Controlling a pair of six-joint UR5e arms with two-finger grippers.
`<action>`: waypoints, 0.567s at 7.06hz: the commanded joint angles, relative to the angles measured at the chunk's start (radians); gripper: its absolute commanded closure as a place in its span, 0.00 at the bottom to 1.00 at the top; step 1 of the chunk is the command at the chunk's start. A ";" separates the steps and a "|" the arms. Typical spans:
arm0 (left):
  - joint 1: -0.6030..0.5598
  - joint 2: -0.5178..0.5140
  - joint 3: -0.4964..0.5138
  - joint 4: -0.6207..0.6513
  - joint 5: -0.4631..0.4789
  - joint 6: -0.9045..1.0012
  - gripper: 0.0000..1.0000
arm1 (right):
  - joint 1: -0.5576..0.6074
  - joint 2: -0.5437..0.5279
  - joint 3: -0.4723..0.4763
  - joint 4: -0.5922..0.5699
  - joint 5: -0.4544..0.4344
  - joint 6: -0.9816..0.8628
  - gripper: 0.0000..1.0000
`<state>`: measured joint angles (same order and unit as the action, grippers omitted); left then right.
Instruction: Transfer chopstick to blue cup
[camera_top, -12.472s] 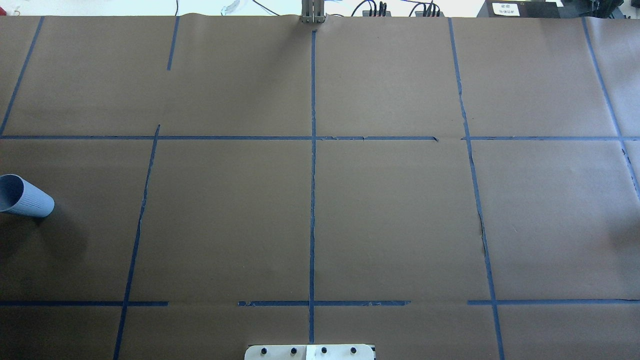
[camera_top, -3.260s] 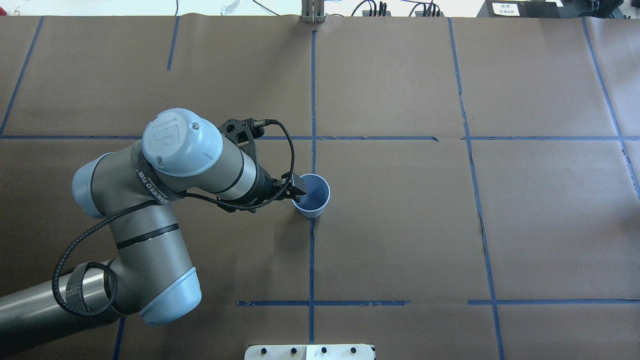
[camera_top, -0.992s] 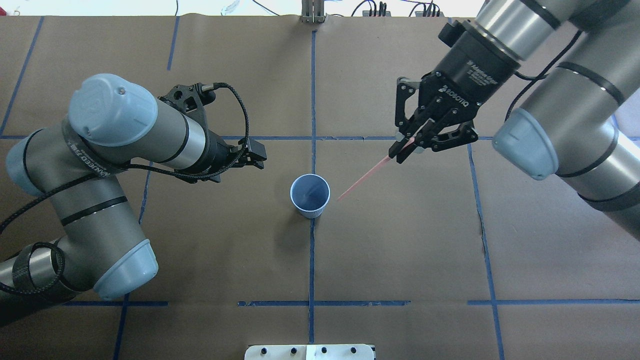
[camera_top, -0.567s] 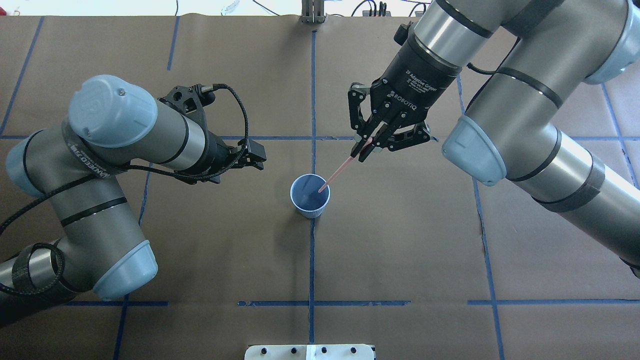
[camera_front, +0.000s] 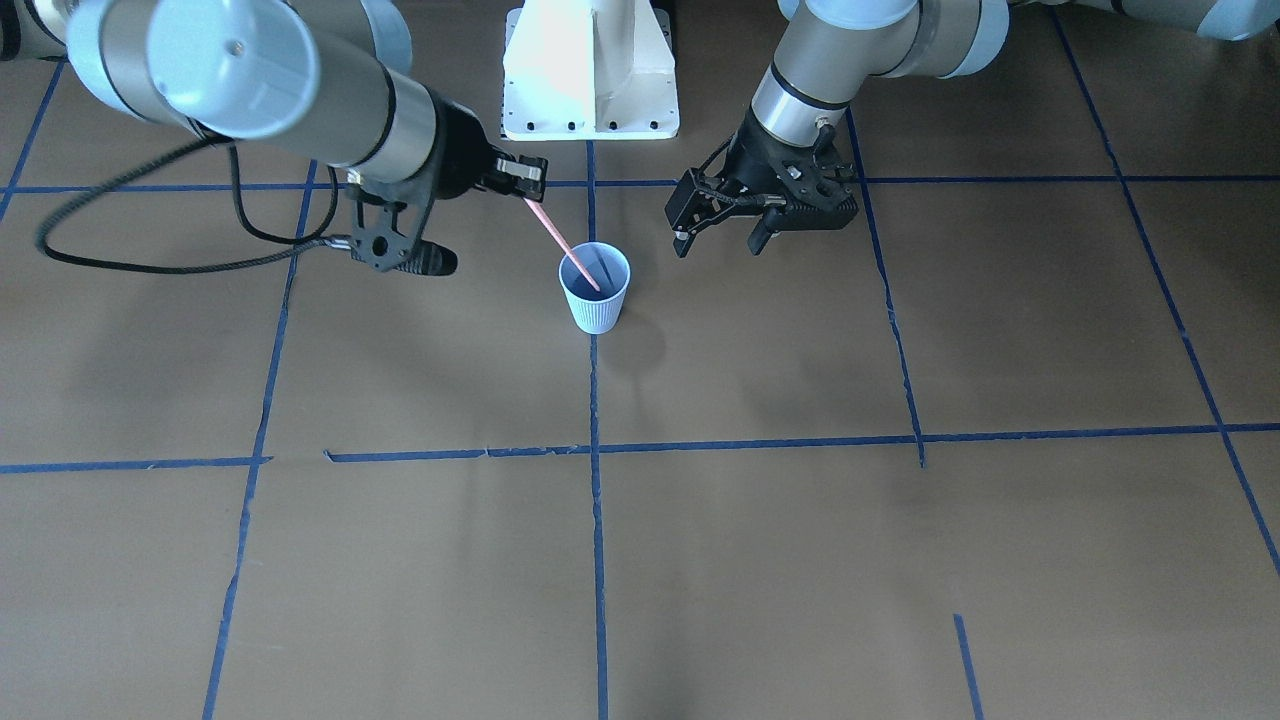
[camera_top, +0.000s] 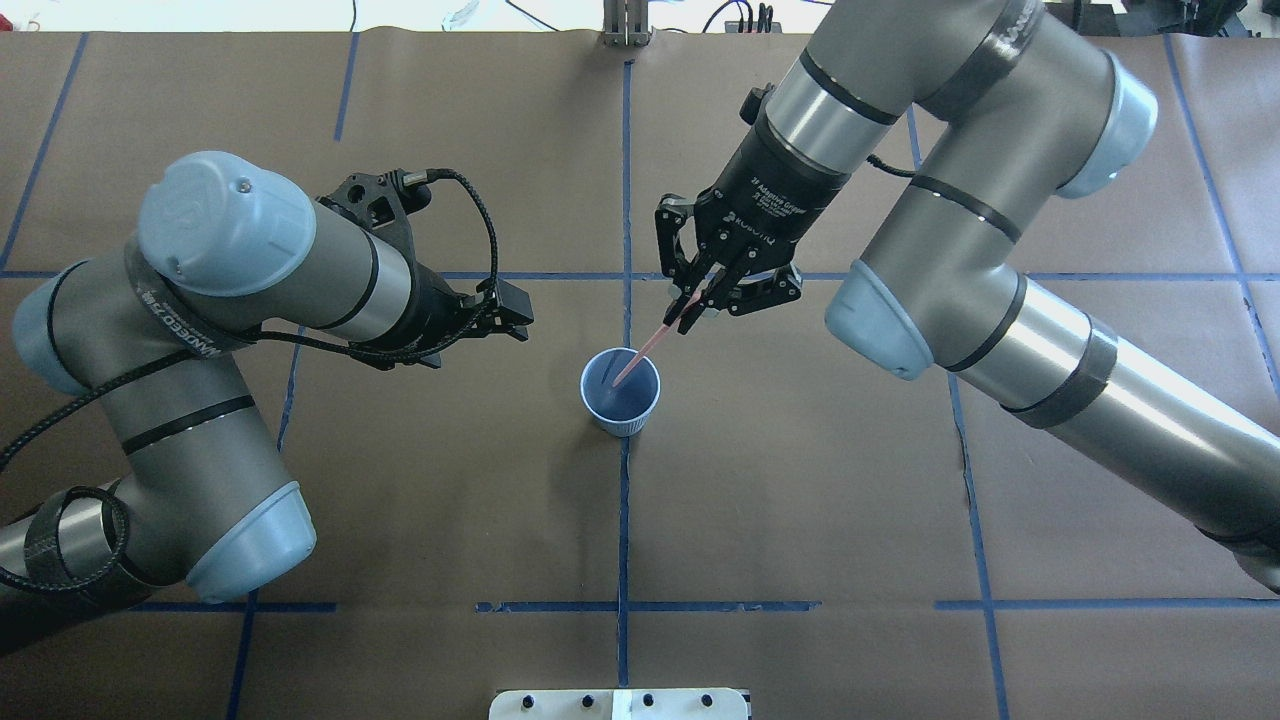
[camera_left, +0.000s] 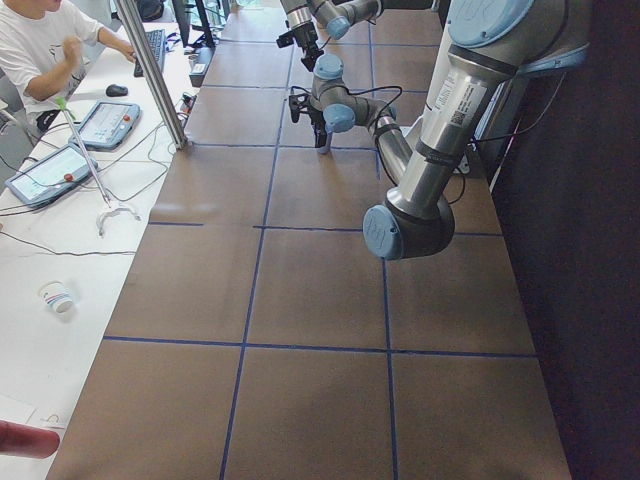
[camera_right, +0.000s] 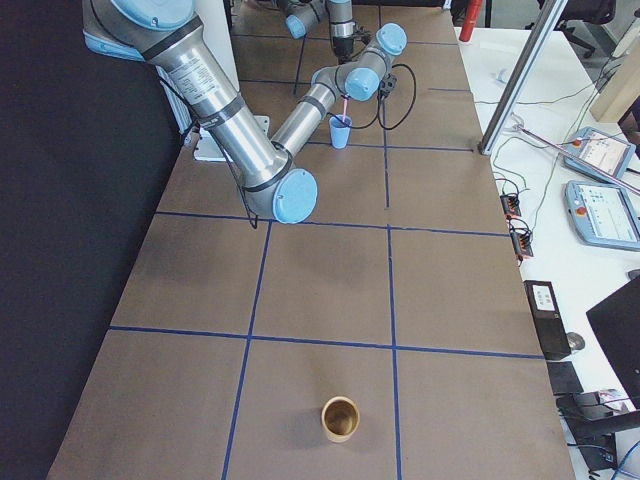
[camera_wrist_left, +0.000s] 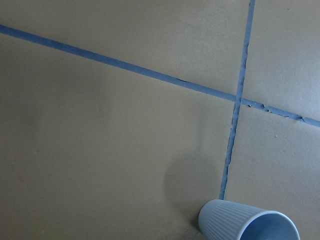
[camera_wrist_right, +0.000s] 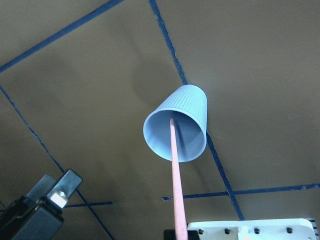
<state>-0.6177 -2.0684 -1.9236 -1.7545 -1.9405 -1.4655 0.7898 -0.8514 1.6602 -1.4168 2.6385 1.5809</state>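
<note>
The pale blue ribbed cup (camera_top: 620, 391) stands upright at the table's middle, on a blue tape line; it also shows in the front view (camera_front: 595, 288). My right gripper (camera_top: 686, 318) is shut on the upper end of a thin pinkish chopstick (camera_top: 640, 355). The stick slants down and its lower tip is inside the cup's mouth, as the right wrist view shows (camera_wrist_right: 174, 165). My left gripper (camera_front: 718, 238) is open and empty, apart from the cup on the side opposite the right gripper. The left wrist view shows only the cup (camera_wrist_left: 248, 225) at the bottom right.
Blue tape lines grid the brown paper table (camera_top: 800, 480). A tan cup (camera_right: 340, 418) stands at the table's right end, far from both arms. The white robot base (camera_front: 590, 70) is behind the cup. An operator (camera_left: 40, 50) sits at a side table.
My right gripper has moved left toward the cup with the chopstick, and the stick's tip now reaches further into the cup. The left arm has also moved.
</note>
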 joint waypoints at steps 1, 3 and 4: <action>0.001 0.001 0.000 0.000 0.000 0.001 0.00 | -0.073 0.003 -0.056 0.116 -0.098 0.109 0.01; -0.001 0.001 0.000 0.001 0.000 0.002 0.00 | -0.070 0.000 0.014 0.118 -0.103 0.129 0.00; -0.007 0.007 -0.002 0.001 0.000 0.010 0.00 | 0.012 -0.071 0.130 0.110 -0.100 0.128 0.00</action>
<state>-0.6198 -2.0664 -1.9241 -1.7538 -1.9405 -1.4619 0.7413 -0.8689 1.6858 -1.3027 2.5391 1.7039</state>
